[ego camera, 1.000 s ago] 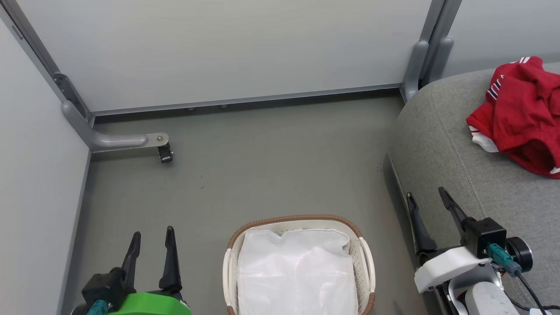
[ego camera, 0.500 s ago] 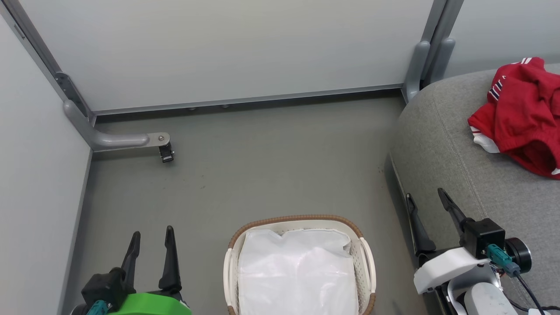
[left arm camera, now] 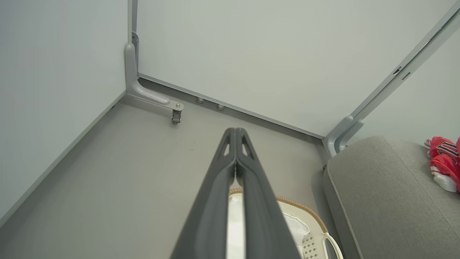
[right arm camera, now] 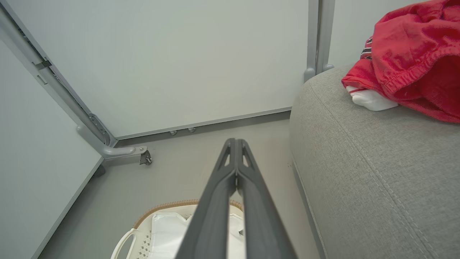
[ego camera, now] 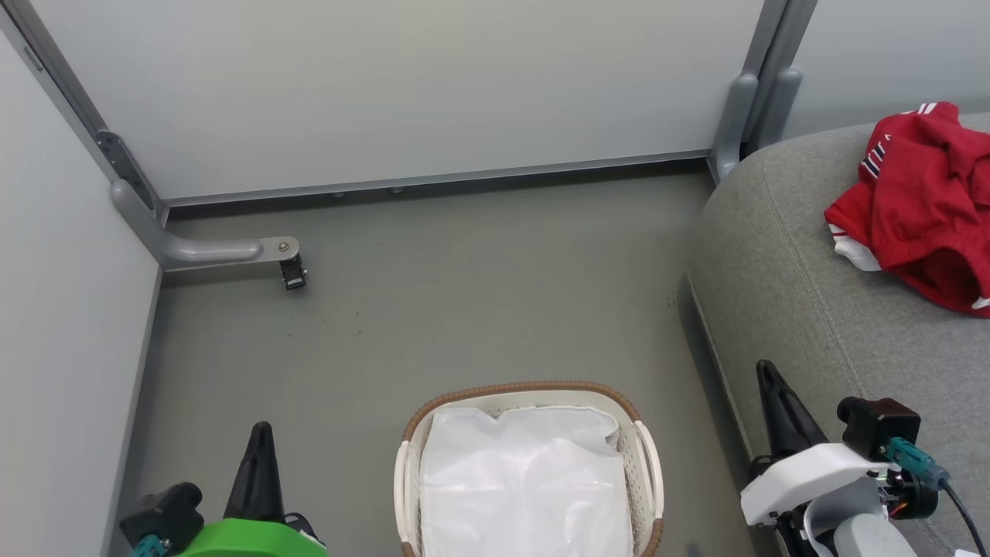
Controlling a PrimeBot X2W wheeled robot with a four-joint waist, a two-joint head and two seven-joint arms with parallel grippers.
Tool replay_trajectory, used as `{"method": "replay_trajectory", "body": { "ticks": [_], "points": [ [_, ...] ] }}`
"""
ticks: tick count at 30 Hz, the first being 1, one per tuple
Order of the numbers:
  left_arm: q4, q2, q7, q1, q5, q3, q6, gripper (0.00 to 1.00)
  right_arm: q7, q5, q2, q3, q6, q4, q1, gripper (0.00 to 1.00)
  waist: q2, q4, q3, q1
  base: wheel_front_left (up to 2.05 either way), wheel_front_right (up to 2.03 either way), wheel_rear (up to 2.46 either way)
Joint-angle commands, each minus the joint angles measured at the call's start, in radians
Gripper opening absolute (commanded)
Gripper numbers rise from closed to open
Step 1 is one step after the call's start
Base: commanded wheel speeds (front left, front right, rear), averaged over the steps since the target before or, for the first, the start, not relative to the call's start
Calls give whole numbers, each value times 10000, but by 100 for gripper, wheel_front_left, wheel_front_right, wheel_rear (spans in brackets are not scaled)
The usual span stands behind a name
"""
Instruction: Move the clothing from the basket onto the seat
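The red clothing (ego camera: 924, 205) lies bunched on the grey seat (ego camera: 804, 294) at the right; it also shows in the right wrist view (right arm camera: 406, 57) and the left wrist view (left arm camera: 444, 162). The white basket (ego camera: 646, 464) with a brown rim stands on the floor at bottom centre, holding only its white liner. My left gripper (ego camera: 261, 429) is shut with nothing in it, left of the basket. My right gripper (ego camera: 766, 367) is shut with nothing in it, beside the seat's front edge. Both wrist views show the fingers (left arm camera: 235, 144) (right arm camera: 235, 154) pressed together.
Pale partition walls close off the far side and the left. A grey bracket with a small caster (ego camera: 292, 271) juts onto the floor at the left. A grey post (ego camera: 735, 116) stands by the seat's far corner. Grey floor lies between basket and wall.
Both grippers have shut from open. Both have also dropped slightly lower in the head view.
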Motion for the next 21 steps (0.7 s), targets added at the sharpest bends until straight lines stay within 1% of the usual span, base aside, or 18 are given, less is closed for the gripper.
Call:
{"method": "replay_trajectory", "body": {
  "ticks": [1, 21],
  "points": [
    [-147, 45, 85, -243, -408, 86, -67, 0, 100, 495, -36, -83, -1, -191, -146, 0, 0, -5, -4, 1, 0, 0, 0],
    [-178, 82, 893, -592, -3253, 505, -187, 0, 918, 3815, -56, -428, -3, -305, -157, 0, 0, -67, -66, 1, 0, 0, 0]
  ]
}}
